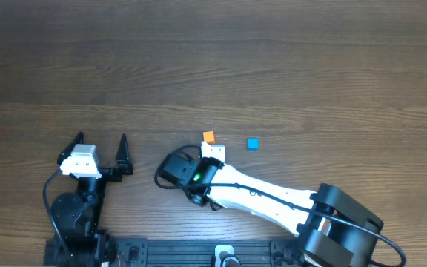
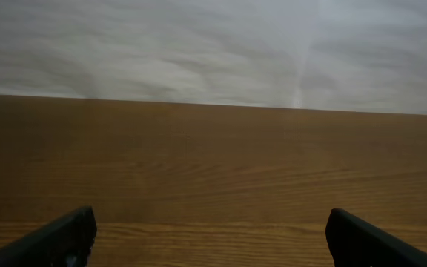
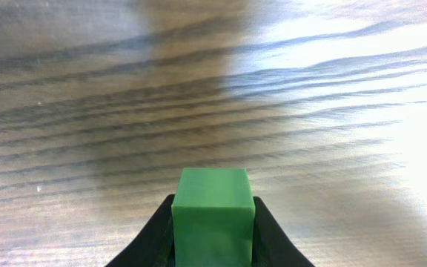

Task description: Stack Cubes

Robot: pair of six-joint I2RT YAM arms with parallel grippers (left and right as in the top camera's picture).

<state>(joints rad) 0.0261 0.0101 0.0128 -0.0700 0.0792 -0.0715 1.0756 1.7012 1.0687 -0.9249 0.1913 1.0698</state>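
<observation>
Our right gripper [image 3: 213, 226] has its fingers closed tight on a green cube [image 3: 213, 200], near the orange cube [image 1: 209, 137] and the blue cube [image 1: 253, 143] on the surface [image 1: 310, 67]. The left gripper [image 1: 101, 141] waits wide open and empty. If we release off-centre, the green cube may slip off or push the orange one away. We cannot tell how high the green cube is, but it is not over the orange one.

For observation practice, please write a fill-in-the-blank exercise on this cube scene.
____ cubes lie on the table: the orange cube and the blue cube.
The right gripper holds the green cube between its ____.
The left gripper holds nothing; its fingers are ____.
Missing words: two; fingers; open.
</observation>
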